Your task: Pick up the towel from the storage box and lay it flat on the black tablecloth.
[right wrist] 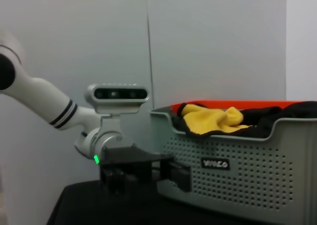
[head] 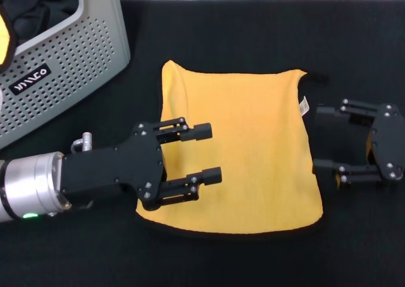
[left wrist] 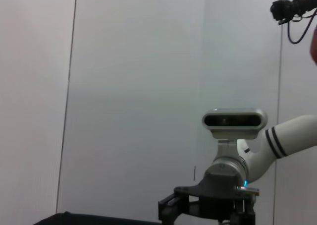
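The towel (head: 243,151) lies spread yellow side up on the black tablecloth (head: 253,40), its black trim showing along the near edge and a small white tag at its right edge. My left gripper (head: 212,153) hovers open over the towel's left part with nothing between its fingers. At the towel's right edge my right gripper (head: 318,138) stands open, also holding nothing. The storage box (head: 69,53) is at the far left, behind my left arm. In the right wrist view the left gripper (right wrist: 147,178) shows in front of the storage box (right wrist: 237,180).
Inside the box lie a black garment (head: 38,12) and another yellow cloth (right wrist: 213,120), draped near its rim. A white wall runs behind the table's far edge. Bare tablecloth lies in front of and behind the towel.
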Robot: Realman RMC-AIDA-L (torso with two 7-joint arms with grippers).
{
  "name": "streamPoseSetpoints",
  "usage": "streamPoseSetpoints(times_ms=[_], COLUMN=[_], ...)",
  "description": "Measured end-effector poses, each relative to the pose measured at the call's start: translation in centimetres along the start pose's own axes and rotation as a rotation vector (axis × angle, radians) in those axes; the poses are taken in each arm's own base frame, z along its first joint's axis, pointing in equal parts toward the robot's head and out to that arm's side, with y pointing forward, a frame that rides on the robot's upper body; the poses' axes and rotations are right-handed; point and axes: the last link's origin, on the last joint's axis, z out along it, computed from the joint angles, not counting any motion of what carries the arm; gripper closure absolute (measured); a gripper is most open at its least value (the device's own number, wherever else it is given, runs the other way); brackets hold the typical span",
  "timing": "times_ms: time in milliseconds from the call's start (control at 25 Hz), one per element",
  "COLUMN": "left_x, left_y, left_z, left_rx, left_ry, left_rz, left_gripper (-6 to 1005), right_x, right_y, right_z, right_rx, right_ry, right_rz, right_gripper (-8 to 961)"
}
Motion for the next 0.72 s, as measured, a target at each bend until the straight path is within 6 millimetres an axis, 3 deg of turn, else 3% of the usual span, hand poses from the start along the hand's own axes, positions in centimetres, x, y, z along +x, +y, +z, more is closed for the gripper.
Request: streamPoseSetpoints(times_ms=[720], left_x=[0.1], left_y=[-0.2], left_z=[0.3], left_rx=[-0.007], left_ry=[-0.004], left_rz=[-0.002], left_gripper=[360], right_x=[0.3], right_y=[0.3], right_z=[1.2], right_rx=[-0.043], right_ry=[0.025], right_rz=[-0.015], right_gripper=[156])
